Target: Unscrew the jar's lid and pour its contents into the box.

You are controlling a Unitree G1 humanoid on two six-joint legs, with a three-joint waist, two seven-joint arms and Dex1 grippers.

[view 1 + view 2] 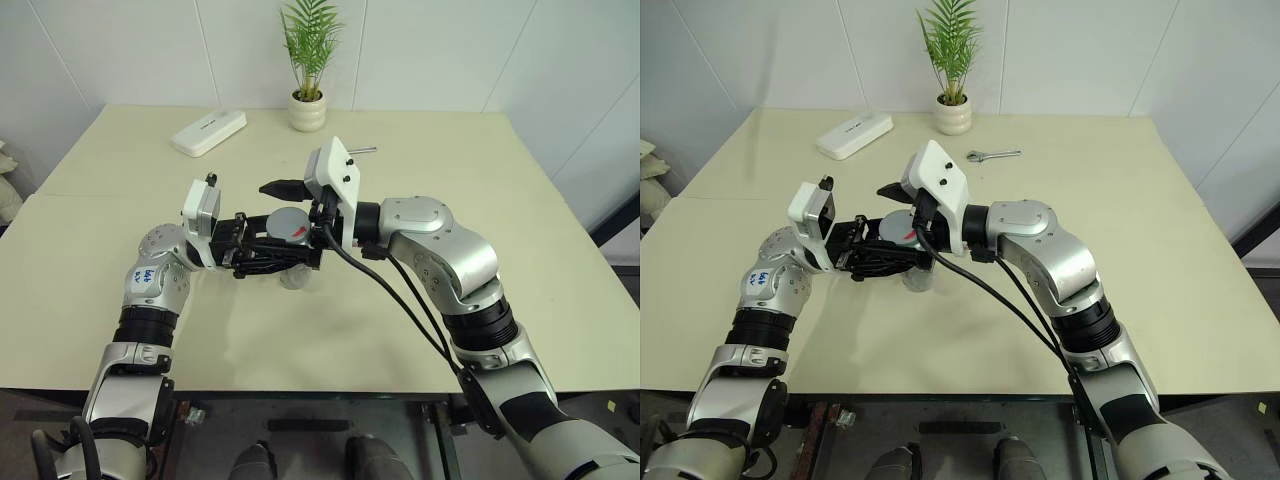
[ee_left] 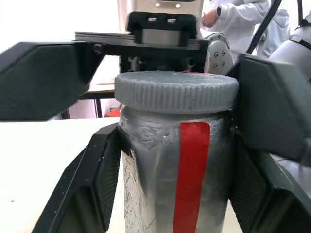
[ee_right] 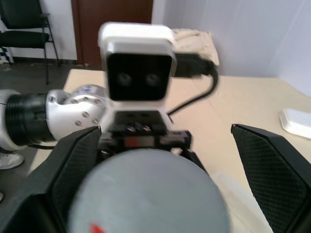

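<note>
The left tool (image 1: 285, 255) grips the jar (image 2: 170, 179) by its stiff, slick body. The right tool (image 3: 160, 165) spreads wide around the ribbed lid (image 2: 176, 91), the better purchase.

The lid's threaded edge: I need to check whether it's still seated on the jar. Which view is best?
The left wrist view: the lid sits side-on atop the jar. The right wrist view shows its top; the eye views show it small.

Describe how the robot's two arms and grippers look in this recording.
Both arms are silver-grey metal with black ribbed joint bands. Each wrist carries a white camera block. The left gripper and right gripper have black fingers with textured pads. Black cables run along the right arm. The left arm bears a small blue marking.
</note>
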